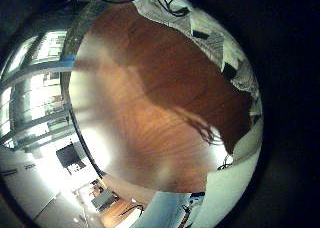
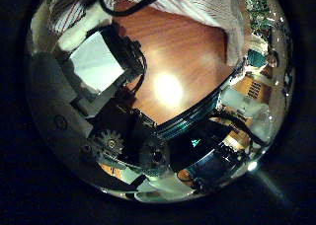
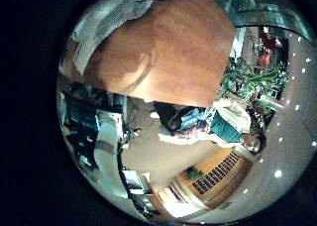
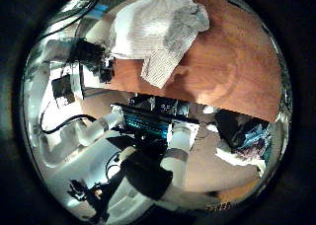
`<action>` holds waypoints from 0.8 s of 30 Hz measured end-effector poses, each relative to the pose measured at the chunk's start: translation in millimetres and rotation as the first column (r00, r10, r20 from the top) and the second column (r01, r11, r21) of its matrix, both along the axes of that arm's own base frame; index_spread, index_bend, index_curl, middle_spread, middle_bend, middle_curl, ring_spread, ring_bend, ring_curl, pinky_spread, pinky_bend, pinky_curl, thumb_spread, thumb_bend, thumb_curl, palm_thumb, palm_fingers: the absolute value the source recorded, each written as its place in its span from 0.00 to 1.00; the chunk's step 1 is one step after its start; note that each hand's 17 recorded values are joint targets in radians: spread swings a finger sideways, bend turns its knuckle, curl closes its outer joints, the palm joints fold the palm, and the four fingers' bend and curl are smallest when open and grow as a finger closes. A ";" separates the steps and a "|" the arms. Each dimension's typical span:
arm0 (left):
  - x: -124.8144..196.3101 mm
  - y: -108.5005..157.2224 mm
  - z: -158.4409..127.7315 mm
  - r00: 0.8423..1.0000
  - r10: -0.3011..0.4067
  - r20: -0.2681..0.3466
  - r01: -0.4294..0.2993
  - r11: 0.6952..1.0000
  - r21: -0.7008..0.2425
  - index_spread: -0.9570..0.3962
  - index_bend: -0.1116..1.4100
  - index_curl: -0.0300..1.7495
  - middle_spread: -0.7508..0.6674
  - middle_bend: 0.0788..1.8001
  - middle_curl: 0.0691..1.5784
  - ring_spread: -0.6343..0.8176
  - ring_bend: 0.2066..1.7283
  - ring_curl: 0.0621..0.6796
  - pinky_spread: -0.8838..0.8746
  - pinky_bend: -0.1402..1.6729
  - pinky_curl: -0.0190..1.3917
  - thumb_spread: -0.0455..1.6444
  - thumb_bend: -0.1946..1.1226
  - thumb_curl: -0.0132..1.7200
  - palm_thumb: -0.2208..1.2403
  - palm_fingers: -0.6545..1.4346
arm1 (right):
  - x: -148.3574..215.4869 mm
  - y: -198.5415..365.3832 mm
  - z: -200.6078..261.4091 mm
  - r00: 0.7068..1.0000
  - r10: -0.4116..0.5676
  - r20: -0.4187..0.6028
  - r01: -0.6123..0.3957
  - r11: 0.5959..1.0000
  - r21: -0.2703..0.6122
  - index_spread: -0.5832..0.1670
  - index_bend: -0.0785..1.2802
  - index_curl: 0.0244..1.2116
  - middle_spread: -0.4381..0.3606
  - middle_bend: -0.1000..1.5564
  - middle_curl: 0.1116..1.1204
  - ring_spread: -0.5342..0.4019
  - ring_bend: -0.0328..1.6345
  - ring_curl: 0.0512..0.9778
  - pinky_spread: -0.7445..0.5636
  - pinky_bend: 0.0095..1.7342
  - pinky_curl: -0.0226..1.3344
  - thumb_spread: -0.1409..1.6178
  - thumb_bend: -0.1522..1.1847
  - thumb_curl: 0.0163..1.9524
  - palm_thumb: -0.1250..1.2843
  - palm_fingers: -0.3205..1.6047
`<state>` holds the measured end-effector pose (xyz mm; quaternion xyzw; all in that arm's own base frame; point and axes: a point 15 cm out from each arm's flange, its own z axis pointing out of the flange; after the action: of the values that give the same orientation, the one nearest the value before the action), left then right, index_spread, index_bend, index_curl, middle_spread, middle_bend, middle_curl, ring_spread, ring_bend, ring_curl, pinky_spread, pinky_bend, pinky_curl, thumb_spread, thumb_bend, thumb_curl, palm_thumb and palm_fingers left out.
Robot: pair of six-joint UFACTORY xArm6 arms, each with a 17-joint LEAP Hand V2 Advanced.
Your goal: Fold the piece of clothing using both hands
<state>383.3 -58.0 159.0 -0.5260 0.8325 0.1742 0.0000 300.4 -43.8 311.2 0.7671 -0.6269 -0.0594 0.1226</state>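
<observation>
A hand (image 4: 94, 52) sits at its edge there. My left hand (image 2: 109, 67) shows its fingers relaxed over bare table, holding nothing. My right hand (image 4: 158, 126) is high above the table, fingers straight and empty.
Bare table top (image 1: 160, 108) fills the left little finger side palm view, and a table edge (image 3: 149, 95) runs through the right little finger side palm view. Room furniture and shelves (image 3: 243, 82) lie beyond the table.
</observation>
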 end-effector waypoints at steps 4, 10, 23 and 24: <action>1.4 -1.7 11.1 1.000 -0.005 -0.018 0.005 1.000 -0.007 0.38 0.29 0.39 0.18 0.43 0.48 0.09 0.60 0.57 0.15 0.47 0.32 0.70 0.17 0.28 0.71 0.79 | 2.7 11.8 -18.7 0.998 0.026 -0.059 -0.026 1.000 0.001 0.32 0.16 0.21 0.47 0.25 0.26 0.53 0.44 0.24 0.78 0.32 0.19 0.79 0.11 0.10 0.26 0.34; -7.5 -4.6 29.7 0.995 -0.019 -0.098 0.018 1.000 -0.012 0.32 0.31 0.47 0.15 0.45 0.52 0.09 0.63 0.63 0.11 0.50 0.35 0.71 0.14 0.31 0.70 0.77 | 7.6 45.3 -47.1 0.990 0.059 -0.128 -0.049 0.996 0.078 0.33 0.17 0.20 0.42 0.28 0.28 0.45 0.47 0.25 0.74 0.33 0.18 0.79 0.12 0.11 0.33 0.35; -11.6 -9.2 47.8 0.989 -0.025 -0.147 0.021 0.999 -0.025 0.24 0.29 0.61 0.11 0.47 0.58 0.09 0.67 0.71 0.10 0.52 0.40 0.72 0.14 0.33 0.70 0.74 | 5.2 89.7 -138.1 0.972 0.206 -0.109 -0.197 0.976 0.093 0.31 0.19 0.21 0.39 0.27 0.28 0.46 0.42 0.24 0.68 0.37 0.19 0.72 0.10 0.13 0.39 0.25; -11.6 -7.9 47.5 0.989 -0.021 -0.148 0.018 1.000 -0.024 0.24 0.28 0.62 0.11 0.47 0.58 0.09 0.67 0.71 0.10 0.52 0.41 0.72 0.14 0.33 0.69 0.73 | 5.4 92.0 -142.5 0.970 0.218 -0.112 -0.209 0.974 0.089 0.31 0.19 0.22 0.40 0.26 0.28 0.46 0.42 0.23 0.69 0.36 0.18 0.71 0.10 0.13 0.39 0.24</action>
<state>371.7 -65.9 206.5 -0.5033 0.8373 0.2032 -0.0662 305.7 48.3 168.7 0.8293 -0.5293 -0.1162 0.1364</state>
